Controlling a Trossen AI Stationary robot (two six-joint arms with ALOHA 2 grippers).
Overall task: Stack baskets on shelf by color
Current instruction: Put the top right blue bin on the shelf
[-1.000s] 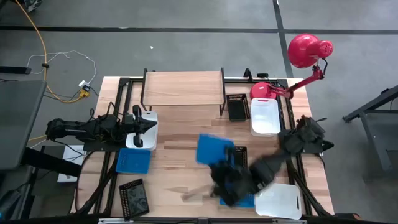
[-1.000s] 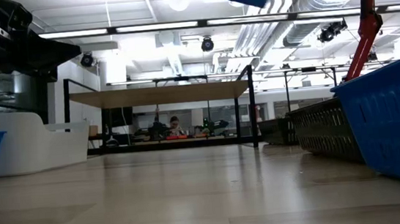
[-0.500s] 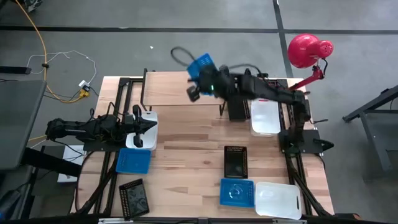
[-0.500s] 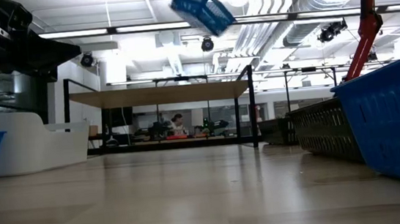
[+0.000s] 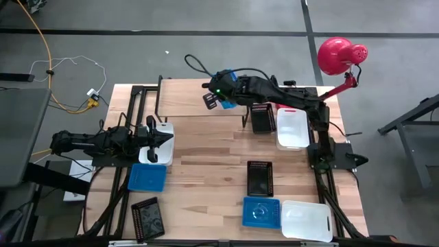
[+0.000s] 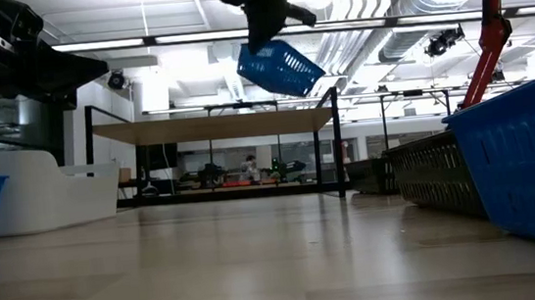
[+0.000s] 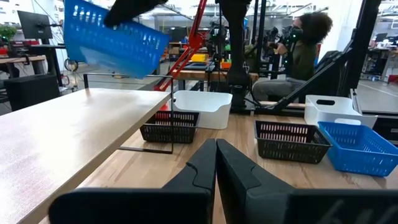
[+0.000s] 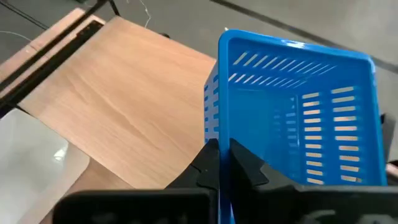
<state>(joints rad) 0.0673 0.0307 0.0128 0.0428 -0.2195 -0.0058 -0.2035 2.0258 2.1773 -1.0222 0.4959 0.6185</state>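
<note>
My right gripper [image 5: 221, 97] reaches over the right part of the shelf [image 5: 185, 97] and is shut on a blue basket [image 8: 298, 112]. The basket hangs tilted above the shelf top in the low view [image 6: 279, 68] and also shows in the left wrist view [image 7: 115, 40]. My left gripper [image 7: 216, 168] is shut and empty at the table's left, over a white basket [image 5: 163, 130]. My right gripper pinches the rim of one side wall [image 8: 214, 127] of the blue basket, one finger inside and one outside. The fingers come from above, slanting down. The basket hangs tilted below the gripper [image 6: 264, 12], clear of the shelf top [image 6: 211, 126].
A black mesh basket [image 5: 260, 118] and a white basket [image 5: 291, 128] stand right of the shelf, by the red lamp [image 5: 341, 56]. A black basket [image 5: 259, 177], a blue one [image 5: 261, 213] and a white one [image 5: 306, 221] lie near right. A blue one [image 5: 147, 177] and a black one [image 5: 147, 217] lie near left.
My right gripper has carried the blue basket from over the table's near middle toward the far edge. It has since come down a little over the shelf's right part. The basket stays tilted and clear.
</note>
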